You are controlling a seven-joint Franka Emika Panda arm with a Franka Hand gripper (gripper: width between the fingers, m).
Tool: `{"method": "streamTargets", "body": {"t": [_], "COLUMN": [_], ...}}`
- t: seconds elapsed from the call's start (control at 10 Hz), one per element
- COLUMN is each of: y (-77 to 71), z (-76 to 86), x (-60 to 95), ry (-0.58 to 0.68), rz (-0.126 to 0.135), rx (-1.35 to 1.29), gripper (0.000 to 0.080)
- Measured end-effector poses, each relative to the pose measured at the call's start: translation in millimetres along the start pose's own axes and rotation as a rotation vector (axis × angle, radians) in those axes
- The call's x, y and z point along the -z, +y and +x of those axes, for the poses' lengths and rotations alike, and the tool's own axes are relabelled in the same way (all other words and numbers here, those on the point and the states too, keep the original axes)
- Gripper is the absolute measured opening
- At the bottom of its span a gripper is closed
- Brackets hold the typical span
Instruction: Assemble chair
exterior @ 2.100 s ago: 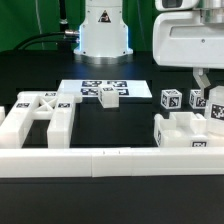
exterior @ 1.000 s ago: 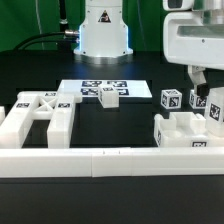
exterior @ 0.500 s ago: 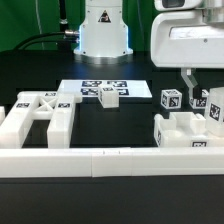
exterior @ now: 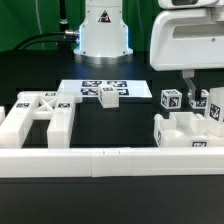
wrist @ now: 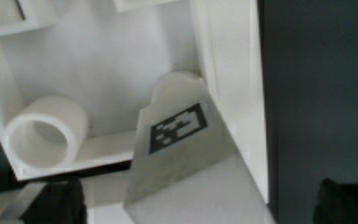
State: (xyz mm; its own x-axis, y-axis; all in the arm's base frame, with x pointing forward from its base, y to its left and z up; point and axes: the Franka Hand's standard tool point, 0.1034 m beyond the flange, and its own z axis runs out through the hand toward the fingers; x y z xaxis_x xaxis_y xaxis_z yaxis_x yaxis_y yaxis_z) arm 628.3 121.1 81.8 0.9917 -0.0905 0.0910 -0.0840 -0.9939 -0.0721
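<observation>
One gaping pincer (exterior: 197,84) over chair parts (exterior: 178,133)

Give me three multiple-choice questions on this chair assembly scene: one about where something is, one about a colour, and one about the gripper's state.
1. Where in the exterior view is the gripper?
A) at its left
B) in its middle
C) at its right

2. What colour is the tabletop?
A) white
B) black
C) green

3. How do the gripper's jaws stand?
A) open
B) shut on a leg
C) shut on nothing

Answers:
1 C: it hangs above the chair parts on that side.
2 B: the bare surface between the white parts is black.
3 A: the wrist view shows its fingers standing well apart.
</observation>
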Motion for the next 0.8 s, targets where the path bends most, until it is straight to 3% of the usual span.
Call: {"method": "streamTargets", "body": {"t": [0.5, 0.7, 0.8], "y": [2.4, 2.6, 2.5], "z": [-0.6, -0.9, -1.0], "x": [-2.1, -2.7, -2.9], "ry": [-0.002, -0.003, -0.004], "rz": [-0.01, -0.01, -0.009], "rx": [0.227, 0.224, 0.206], "gripper": [0.0647, 0.0345, 0.0345]}}
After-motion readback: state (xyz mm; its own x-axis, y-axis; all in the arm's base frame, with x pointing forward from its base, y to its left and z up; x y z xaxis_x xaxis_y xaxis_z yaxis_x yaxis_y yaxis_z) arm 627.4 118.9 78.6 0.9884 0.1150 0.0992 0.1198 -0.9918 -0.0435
